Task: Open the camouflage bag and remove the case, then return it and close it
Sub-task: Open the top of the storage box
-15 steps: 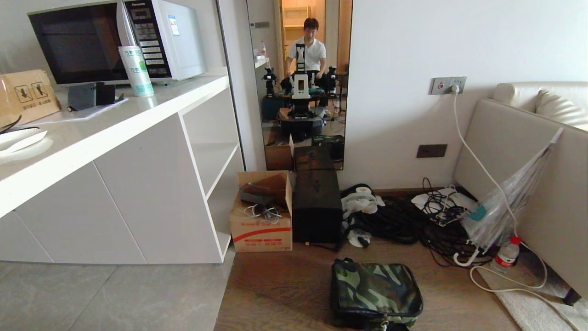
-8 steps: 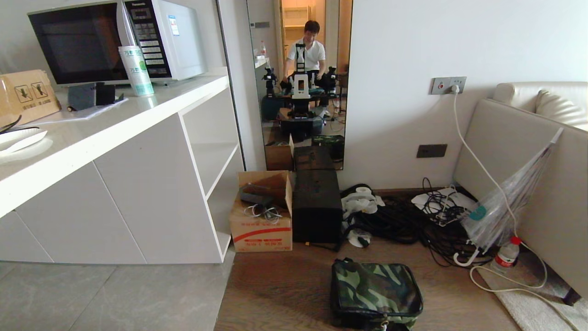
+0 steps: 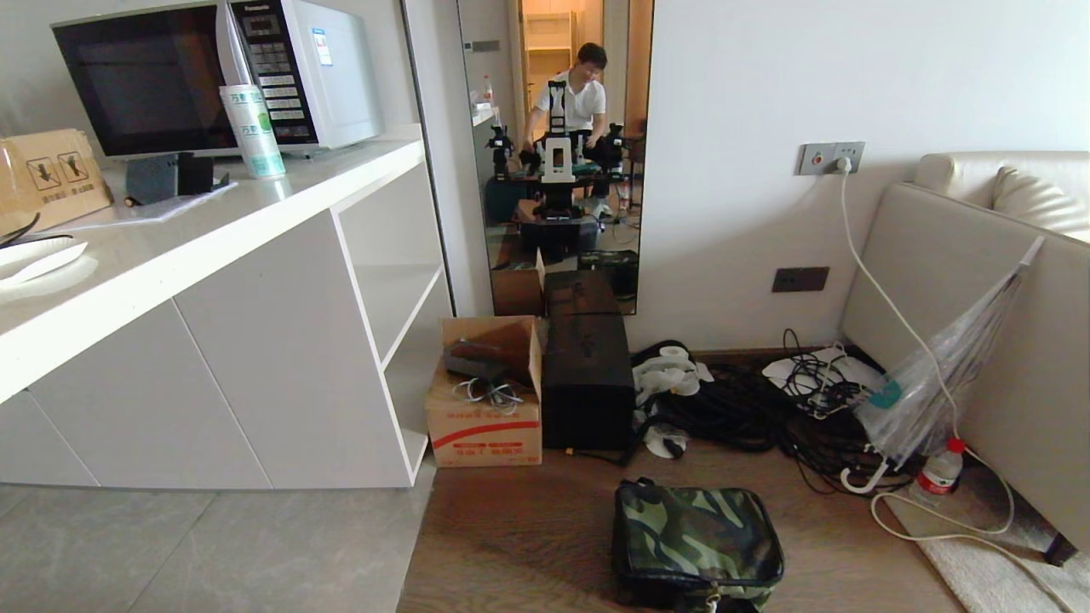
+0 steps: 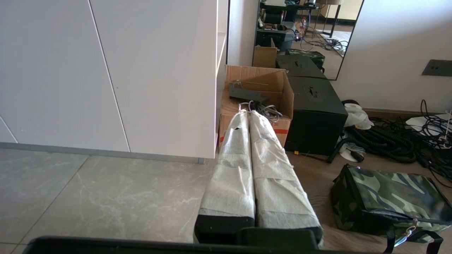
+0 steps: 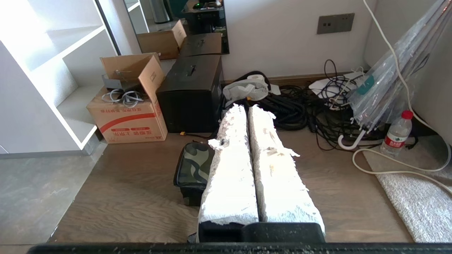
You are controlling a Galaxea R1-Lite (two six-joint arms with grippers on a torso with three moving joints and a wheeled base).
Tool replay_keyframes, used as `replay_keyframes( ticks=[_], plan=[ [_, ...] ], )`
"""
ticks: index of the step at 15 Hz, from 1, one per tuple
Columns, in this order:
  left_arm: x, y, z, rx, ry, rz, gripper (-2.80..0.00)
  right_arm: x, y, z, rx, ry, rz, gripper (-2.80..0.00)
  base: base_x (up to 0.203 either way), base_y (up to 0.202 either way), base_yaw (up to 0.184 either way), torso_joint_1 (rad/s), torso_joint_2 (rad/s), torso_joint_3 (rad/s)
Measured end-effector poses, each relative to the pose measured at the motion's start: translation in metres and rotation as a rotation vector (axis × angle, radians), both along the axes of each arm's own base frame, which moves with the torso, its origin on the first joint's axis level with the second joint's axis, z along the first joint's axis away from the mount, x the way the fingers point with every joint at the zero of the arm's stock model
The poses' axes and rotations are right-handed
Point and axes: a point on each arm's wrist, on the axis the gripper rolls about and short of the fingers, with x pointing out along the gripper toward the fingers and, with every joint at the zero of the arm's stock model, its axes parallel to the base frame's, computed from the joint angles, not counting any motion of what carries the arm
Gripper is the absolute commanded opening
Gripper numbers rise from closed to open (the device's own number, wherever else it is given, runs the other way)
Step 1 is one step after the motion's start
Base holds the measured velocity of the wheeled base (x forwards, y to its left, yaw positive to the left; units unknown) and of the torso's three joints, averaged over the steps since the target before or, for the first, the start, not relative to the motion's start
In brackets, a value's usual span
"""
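On wood floor, closed camouflage bag (image 3: pixel 697 542); L fingers (image 4: pixel 233 148) & R fingers (image 5: pixel 263 141) pressed together, empty.

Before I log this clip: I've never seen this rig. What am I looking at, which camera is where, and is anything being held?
It is a wheeled robot with two arms. The wide picture comes from its head, looking down at the floor; neither arm shows there. The other two come from cameras on its wrists, behind the fingers. The left hand and the right hand are padded in white, shut and empty. The camouflage bag lies closed on the wooden floor. Behind it stand a black box and a cardboard carton, with cables beside them. The case is not visible. A person appears in the mirror.
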Motion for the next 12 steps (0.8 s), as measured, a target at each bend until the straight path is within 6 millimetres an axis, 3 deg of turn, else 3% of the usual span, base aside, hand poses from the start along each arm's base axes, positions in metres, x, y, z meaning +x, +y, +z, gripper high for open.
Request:
replay_keyframes(
  ticks=[4,12],
  plan=[
    [0.0000,0.0000,0.0000,-0.001,0.000,0.000,-2.80,0.0000,0.0000,0.0000,-0.001,0.000,0.000,-2.80,0.000,0.000,0.000,0.002,0.00,-0.073],
    [0.0000,0.0000,0.0000,-0.002,0.000,0.000,-2.80,0.0000,0.0000,0.0000,0.000,0.000,0.001,-2.80,0.000,0.000,0.000,0.004,0.00,-0.192]
  ],
)
